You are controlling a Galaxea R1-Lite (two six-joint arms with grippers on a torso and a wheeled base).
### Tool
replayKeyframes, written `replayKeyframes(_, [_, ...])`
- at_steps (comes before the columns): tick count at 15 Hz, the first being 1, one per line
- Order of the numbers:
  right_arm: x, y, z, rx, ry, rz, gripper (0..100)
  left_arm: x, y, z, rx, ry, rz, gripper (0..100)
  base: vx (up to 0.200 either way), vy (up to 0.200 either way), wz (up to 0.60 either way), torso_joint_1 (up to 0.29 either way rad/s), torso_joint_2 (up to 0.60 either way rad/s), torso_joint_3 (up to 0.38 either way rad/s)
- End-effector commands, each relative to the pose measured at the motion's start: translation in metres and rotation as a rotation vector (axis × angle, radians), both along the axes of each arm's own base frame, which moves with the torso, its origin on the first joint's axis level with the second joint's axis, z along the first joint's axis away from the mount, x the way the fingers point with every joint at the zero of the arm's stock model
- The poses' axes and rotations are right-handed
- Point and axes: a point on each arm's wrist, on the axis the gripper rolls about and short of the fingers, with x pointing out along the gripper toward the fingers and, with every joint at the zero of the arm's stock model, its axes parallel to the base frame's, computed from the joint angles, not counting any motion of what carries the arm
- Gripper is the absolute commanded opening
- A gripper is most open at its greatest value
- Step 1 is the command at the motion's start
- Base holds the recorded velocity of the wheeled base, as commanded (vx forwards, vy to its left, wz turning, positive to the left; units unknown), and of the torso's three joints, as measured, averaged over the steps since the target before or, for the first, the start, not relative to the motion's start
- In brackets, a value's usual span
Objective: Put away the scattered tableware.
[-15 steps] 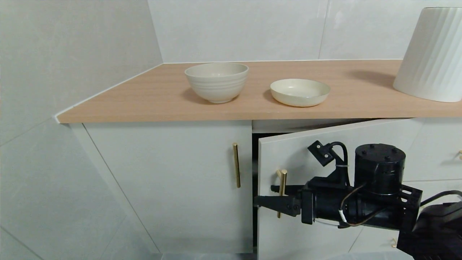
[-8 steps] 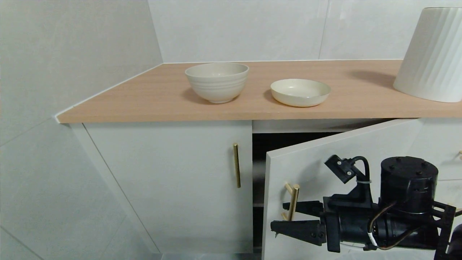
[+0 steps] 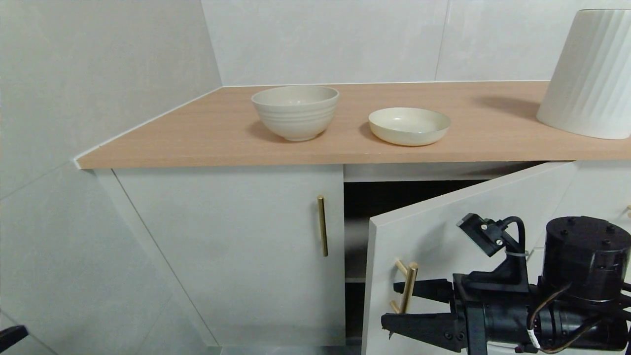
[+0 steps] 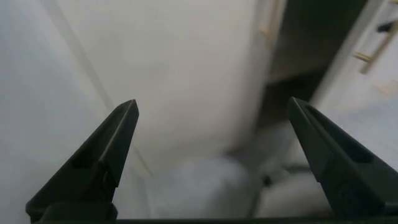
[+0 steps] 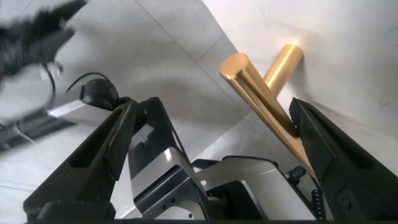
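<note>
Your tableware sits on the wooden countertop (image 3: pixel 197 143). The deep ribbed bowl (image 3: pixel 295 111) stands upright nearer the countertop's left corner, and the shallow dish (image 3: pixel 409 125) rests flat on the countertop to the bowl's right, apart from it. Both are round with no long axis, and both mouths face straight up. At the countertop's right end stands a white ribbed cone-shaped piece (image 3: pixel 589 74), narrow end up. Beneath the countertop the left cabinet door (image 3: pixel 231 246) is closed, and its brass bar (image 3: pixel 322 225) runs straight up and down. The right cabinet door (image 3: pixel 434 231), under the part of the countertop that carries the dish, is swung partly open, leaving a dark gap below the countertop's front edge. That door's brass handle (image 3: pixel 408 294) has its long axis nearly upright, leaning slightly. Your right gripper (image 3: pixel 392 304) lies level well below the countertop, its long axis pointing toward the robot's left across the door face. Its fingers (image 5: pixel 118 149) are spread one on the door side and one on the near side, with the handle bar (image 5: pixel 258 93) between them and not clamped. Your left gripper (image 4: pixel 211 104) has its fingers wide apart, holding nothing, and it faces the blurred cabinet fronts under the countertop.
</note>
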Motion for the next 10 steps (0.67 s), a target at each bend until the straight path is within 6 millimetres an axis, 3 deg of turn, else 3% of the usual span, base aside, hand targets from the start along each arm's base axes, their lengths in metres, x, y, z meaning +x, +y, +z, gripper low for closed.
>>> replayKeyframes(1, [-0.003,-0.002,0.0,0.0,0.002,0.005,100,0.087,-0.027,0.027,0.031,0.267,-0.207,100,0.0,0.0,0.0,0.0,0.0,0.0])
replayKeyframes(2, [-0.005,-0.003,-0.003,-0.009,0.003,0.009,100,0.1,-0.039,0.027,0.057,0.279,-0.237,0,0.0,0.0,0.0,0.0,0.0,0.0])
replayKeyframes(6, [-0.012,-0.002,-0.009,-0.037,-0.024,0.04,100,0.135,-0.08,0.023,0.054,0.275,-0.305,0,0.0,0.0,0.0,0.0,0.0,0.0])
replayKeyframes(10, [-0.015,-0.003,-0.01,-0.042,-0.021,0.045,100,0.165,-0.136,-0.001,-0.003,0.294,-0.432,0,0.0,0.0,0.0,0.0,0.0,0.0])
